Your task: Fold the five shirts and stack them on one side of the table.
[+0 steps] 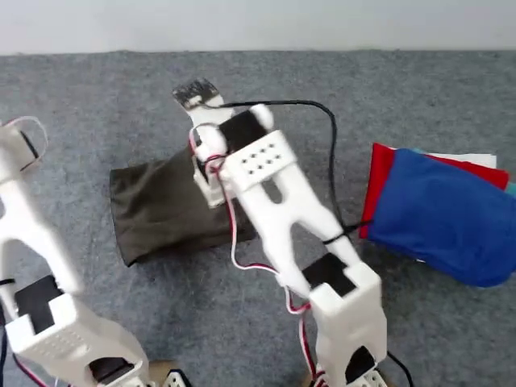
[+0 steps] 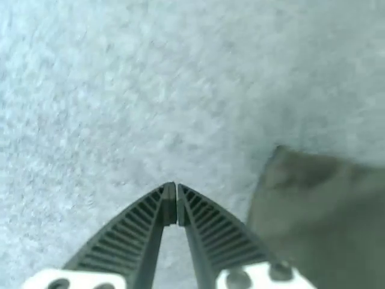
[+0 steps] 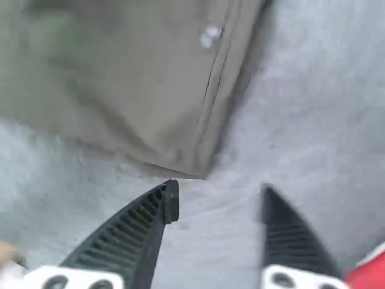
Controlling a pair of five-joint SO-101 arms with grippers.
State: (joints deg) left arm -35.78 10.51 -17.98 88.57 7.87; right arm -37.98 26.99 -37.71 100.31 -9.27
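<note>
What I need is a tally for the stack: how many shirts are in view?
3 for certain: a dark shirt lying mid-table, and a blue shirt lying on a red shirt on the right. A white edge and a teal edge beneath them may be further shirts.

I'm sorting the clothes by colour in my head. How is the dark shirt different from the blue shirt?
The dark shirt is brownish-grey; the blue shirt is bright blue. The dark shirt lies alone on the table; the blue shirt lies on a red shirt. The open right gripper hangs by the dark shirt's corner, not by the blue shirt. Neither is being held.
</note>
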